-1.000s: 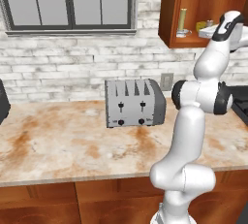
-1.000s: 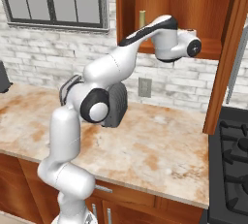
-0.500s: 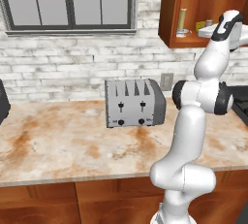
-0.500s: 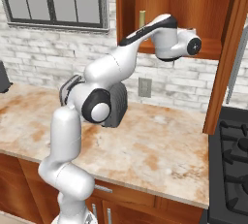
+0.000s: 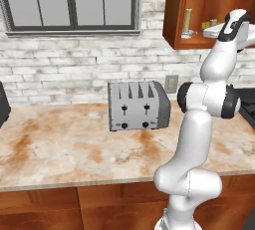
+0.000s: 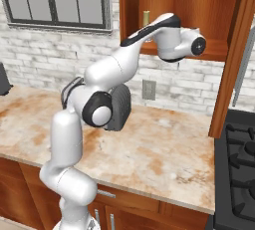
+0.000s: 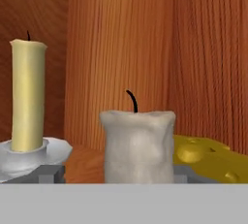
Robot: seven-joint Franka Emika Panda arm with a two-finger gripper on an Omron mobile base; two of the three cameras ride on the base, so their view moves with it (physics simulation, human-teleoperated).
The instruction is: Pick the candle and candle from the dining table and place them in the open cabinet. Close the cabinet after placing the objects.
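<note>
While we look along the hand: our gripper (image 7: pixel 140 175) fingers stand apart, tips barely visible either side of the grey candle (image 7: pixel 138 145).
Grey candle: upright between our fingers; contact unclear.
Taper candle (image 7: pixel 27 102): left, in its silver dish.
Cheese wedge (image 7: pixel 209 157): right, partly hidden.
Cabinet (image 5: pixel 175 10): door cut off.

Arm (image 5: pixel 206 99) raised high; gripper (image 7: pixel 112 173) jaws parted

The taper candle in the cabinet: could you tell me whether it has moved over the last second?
No. The taper candle stands at the same spot on the cabinet shelf, just inside the left wall, as before.
</note>
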